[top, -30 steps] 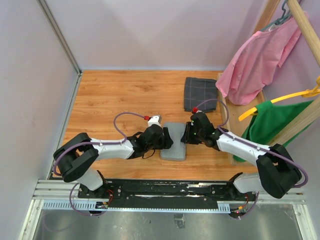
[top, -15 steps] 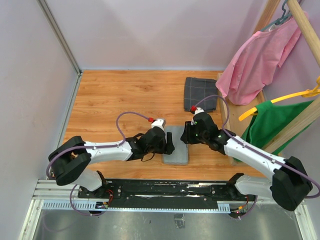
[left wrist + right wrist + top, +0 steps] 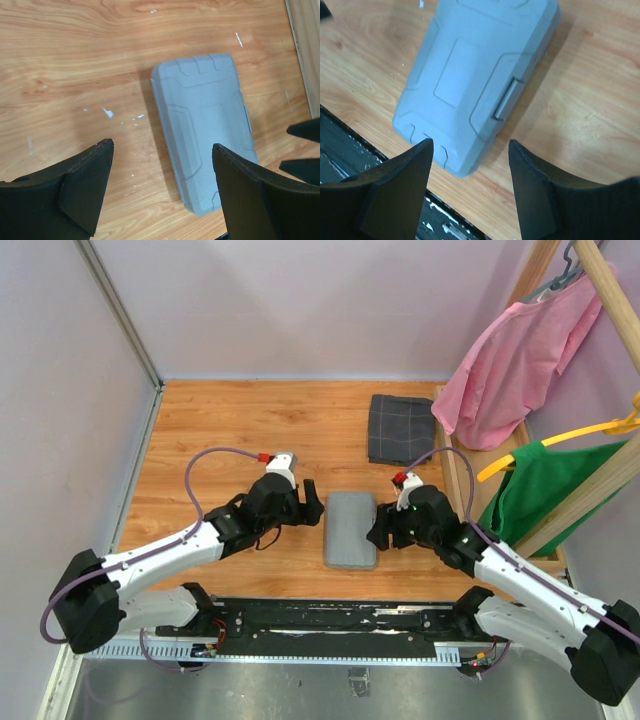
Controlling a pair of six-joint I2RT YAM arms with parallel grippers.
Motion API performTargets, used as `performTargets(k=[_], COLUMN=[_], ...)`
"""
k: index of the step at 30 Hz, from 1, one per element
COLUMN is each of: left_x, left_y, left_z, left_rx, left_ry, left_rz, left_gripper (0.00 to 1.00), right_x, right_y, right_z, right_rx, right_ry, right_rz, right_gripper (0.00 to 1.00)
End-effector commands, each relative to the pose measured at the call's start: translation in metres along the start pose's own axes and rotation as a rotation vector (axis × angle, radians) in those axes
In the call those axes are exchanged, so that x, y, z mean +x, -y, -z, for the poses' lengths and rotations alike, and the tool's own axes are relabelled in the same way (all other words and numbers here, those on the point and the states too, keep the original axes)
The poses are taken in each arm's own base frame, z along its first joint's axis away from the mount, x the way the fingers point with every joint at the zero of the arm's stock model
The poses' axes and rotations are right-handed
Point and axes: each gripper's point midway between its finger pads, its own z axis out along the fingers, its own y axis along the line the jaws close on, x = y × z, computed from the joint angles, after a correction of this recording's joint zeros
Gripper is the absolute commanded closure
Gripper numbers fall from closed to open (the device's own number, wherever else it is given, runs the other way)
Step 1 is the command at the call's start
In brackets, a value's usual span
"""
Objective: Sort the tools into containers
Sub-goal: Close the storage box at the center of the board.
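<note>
The grey tool case lies shut and flat on the wooden table, between my two grippers. In the left wrist view the case lies ahead and to the right; in the right wrist view the case shows its side latch. My left gripper hovers just left of the case, open and empty. My right gripper hovers at the case's right side, also open and empty. No tools are in view.
A dark grey checked folded cloth lies at the back right. A wooden rack with a pink garment and a green one borders the right. A black rail runs along the near edge.
Both grippers have let go of the case's sides, opened and drawn back, the left one up and to the left, the right one toward the near right. The case stays shut.
</note>
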Motion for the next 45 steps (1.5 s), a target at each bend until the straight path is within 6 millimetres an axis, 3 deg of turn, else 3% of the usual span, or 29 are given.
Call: performTargets(k=[1,8,12,24,36,45], left_x=[-0.004,-0.023,-0.030,-0.031,-0.039,-0.047], left_y=[-0.032,-0.059,-0.067,-0.075,-0.079,-0.090], left_z=[0.010,0.021,0.026,0.033,0.048,0.061], left_rx=[-0.089,-0.124,-0.150,-0.169,-0.185,-0.243], left_ry=[0.002,0.034,0.039,0.042,0.068,0.131], left_rz=[-0.020,0.042,0.037,0.029,0.022,0.076], left_gripper=[0.16,0.14,0.14,0.14,0.14,0.13], right_x=[0.032,0.072,0.079,0.055,0.036,0.006], right_y=[-0.005,-0.008,-0.003,-0.005,-0.013,-0.027], right_z=[0.008,0.003,-0.004,-0.039,-0.078,-0.114], right_rx=[-0.051,-0.030,0.009,0.010,-0.069,-0.123], right_ry=[-0.069,-0.162,-0.182,-0.294,-0.358,-0.320], right_rz=[0.060,0.144,0.186,0.516,0.663,0.737], right_gripper=[0.35,0.21,0.14,0.01,0.01,0.01])
